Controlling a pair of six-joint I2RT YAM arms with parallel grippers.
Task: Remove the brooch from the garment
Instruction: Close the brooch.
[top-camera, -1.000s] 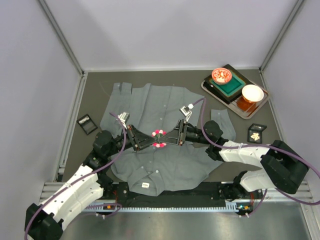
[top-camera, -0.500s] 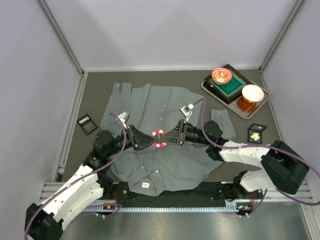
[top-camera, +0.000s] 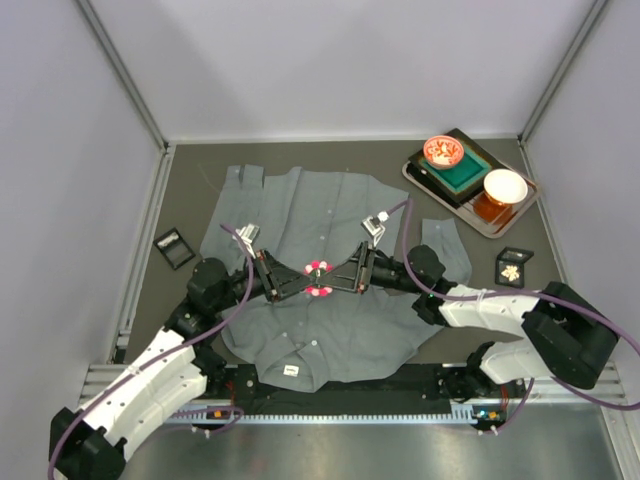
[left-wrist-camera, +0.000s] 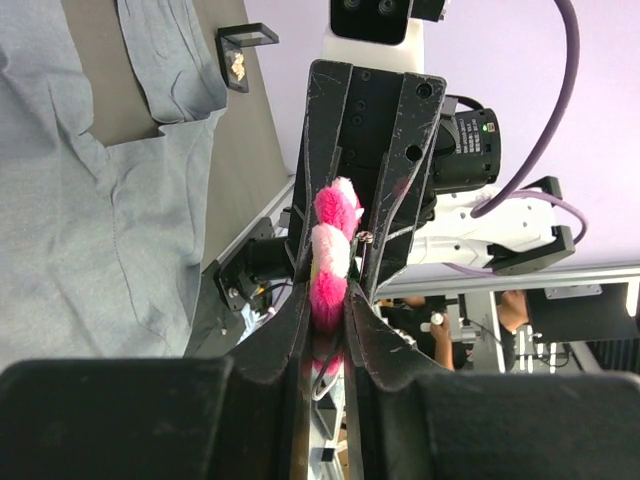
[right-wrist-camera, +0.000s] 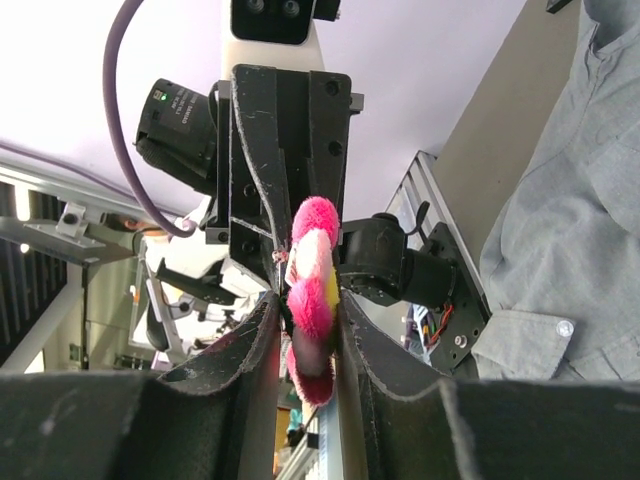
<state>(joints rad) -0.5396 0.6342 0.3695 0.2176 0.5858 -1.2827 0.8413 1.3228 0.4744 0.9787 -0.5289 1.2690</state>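
End effectors from both arms met over the middle of the grey button-up shirt (top-camera: 330, 215) in the top view. The left end effector (top-camera: 303, 281) and the right end effector (top-camera: 334, 277) stood tip to tip, with the pink-and-white fluffy brooch (top-camera: 318, 277) between them. The shirt lay spread flat on the dark counter (top-camera: 190, 180). A tray (top-camera: 415, 175) sat at the far right corner, carrying a red bowl (top-camera: 443, 151), a green box (top-camera: 463, 171) and a white bowl (top-camera: 505, 185). One small black case (top-camera: 173, 247) lay left of the shirt, another (top-camera: 513, 265) right of it.

From the left wrist, the left end effector (left-wrist-camera: 328, 300) was clenched on the brooch (left-wrist-camera: 330, 255). The right end effector (left-wrist-camera: 345, 200) gripped the same brooch from the opposite side. The shirt (left-wrist-camera: 80, 180) lay well behind it, apart from the brooch.

From the right wrist, the right end effector (right-wrist-camera: 305, 320) was clamped on the brooch (right-wrist-camera: 310, 285), facing the left end effector (right-wrist-camera: 290, 200). The shirt (right-wrist-camera: 560, 230), with one pale button (right-wrist-camera: 566, 327) showing, lay off to the right.
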